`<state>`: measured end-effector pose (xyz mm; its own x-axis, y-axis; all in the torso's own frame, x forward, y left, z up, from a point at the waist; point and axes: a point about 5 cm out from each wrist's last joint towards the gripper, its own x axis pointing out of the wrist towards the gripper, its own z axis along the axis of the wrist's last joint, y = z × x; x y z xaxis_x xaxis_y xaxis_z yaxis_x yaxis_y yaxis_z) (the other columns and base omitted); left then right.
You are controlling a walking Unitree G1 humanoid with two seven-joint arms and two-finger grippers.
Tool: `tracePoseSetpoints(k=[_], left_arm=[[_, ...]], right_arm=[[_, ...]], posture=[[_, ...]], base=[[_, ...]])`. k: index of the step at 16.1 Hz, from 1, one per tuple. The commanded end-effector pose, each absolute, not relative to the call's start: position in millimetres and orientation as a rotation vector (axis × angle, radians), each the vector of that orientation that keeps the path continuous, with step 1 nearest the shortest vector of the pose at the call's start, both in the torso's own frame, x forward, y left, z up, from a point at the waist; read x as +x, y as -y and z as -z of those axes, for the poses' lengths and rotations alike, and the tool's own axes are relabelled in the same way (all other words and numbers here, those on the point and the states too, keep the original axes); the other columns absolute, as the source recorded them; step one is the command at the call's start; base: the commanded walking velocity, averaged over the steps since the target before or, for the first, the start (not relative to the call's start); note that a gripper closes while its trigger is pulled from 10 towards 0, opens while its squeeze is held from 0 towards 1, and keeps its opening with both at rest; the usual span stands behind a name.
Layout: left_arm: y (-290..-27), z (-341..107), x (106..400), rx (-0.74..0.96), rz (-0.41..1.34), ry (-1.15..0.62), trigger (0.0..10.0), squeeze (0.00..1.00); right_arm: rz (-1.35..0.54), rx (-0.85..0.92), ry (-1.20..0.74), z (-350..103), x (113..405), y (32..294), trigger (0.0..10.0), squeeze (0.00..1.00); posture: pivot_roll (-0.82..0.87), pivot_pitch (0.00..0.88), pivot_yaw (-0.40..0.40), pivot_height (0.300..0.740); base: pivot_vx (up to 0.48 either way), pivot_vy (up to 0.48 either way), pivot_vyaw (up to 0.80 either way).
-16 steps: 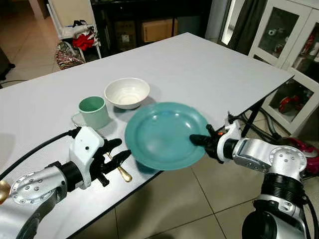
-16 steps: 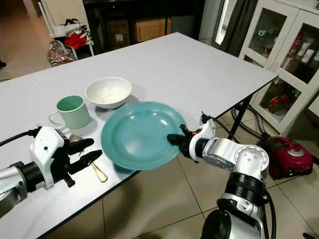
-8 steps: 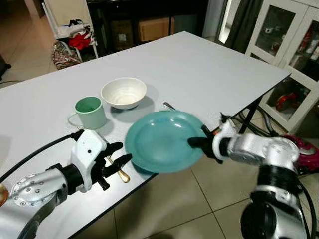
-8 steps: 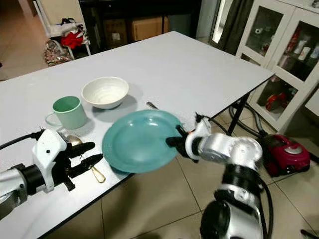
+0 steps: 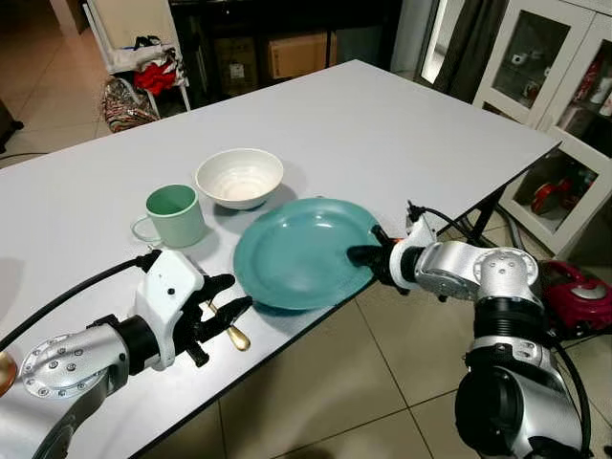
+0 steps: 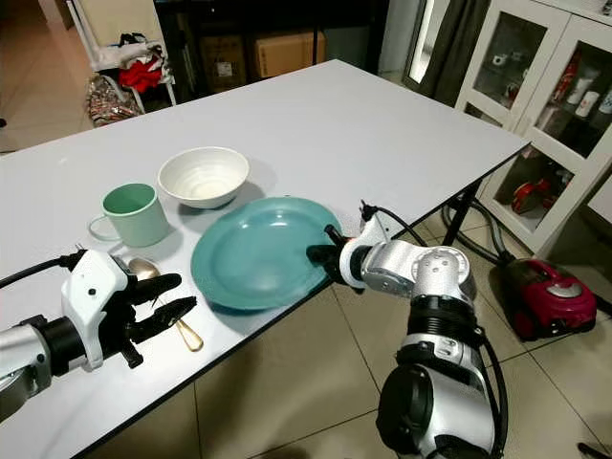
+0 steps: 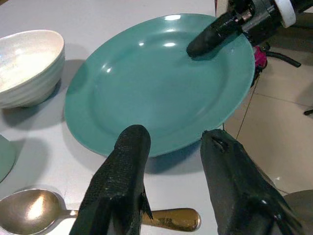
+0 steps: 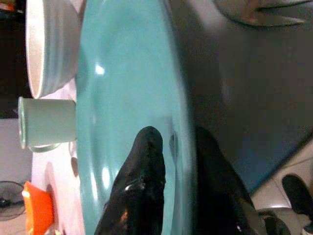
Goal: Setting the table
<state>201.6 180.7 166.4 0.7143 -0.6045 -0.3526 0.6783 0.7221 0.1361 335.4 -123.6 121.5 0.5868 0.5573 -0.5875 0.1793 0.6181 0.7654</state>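
While the left gripper (image 5: pixel 218 306) hovers spread above the gold-handled metal spoon (image 5: pixel 228 328), the right gripper (image 5: pixel 368 256) pinches the round teal ceramic plate (image 5: pixel 296 253) at the table (image 5: pixel 402 124) edge; it should lower flat before release. Count: one spoon, one green mug (image 5: pixel 175 214), one white bowl (image 5: pixel 239 178), one plate.
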Motion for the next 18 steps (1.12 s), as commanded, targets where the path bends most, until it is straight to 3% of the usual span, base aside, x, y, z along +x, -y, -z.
tracePoseSetpoints(k=[1,12,17,18], left_arm=[[-181.2,-167.4,200.5,0.291,0.725,-0.295,10.0,0.0],[-180.4,-164.5,199.8,0.29,0.744,-0.314,10.0,0.0],[-179.6,-164.5,199.6,0.255,0.696,-0.28,10.0,0.0],[-179.9,-164.6,202.0,0.247,0.658,-0.261,10.0,0.0]], right_arm=[[-0.282,0.891,-0.926,-127.5,339.1,120.1,10.0,1.0],[-0.376,0.819,-0.917,-126.6,316.9,121.7,10.0,1.0],[-0.377,0.719,-0.867,-138.0,286.5,142.2,10.0,1.0],[-0.349,0.63,-0.853,-140.8,279.2,150.2,10.0,1.0]], posture=[[-0.07,0.0,0.023,0.74],[-0.08,0.002,0.041,0.74],[-0.08,0.001,0.043,0.74],[-0.09,0.001,0.044,0.74]], base=[[0.0,0.0,0.0],[0.0,0.0,0.0],[0.0,0.0,0.0],[0.0,0.0,0.0]])
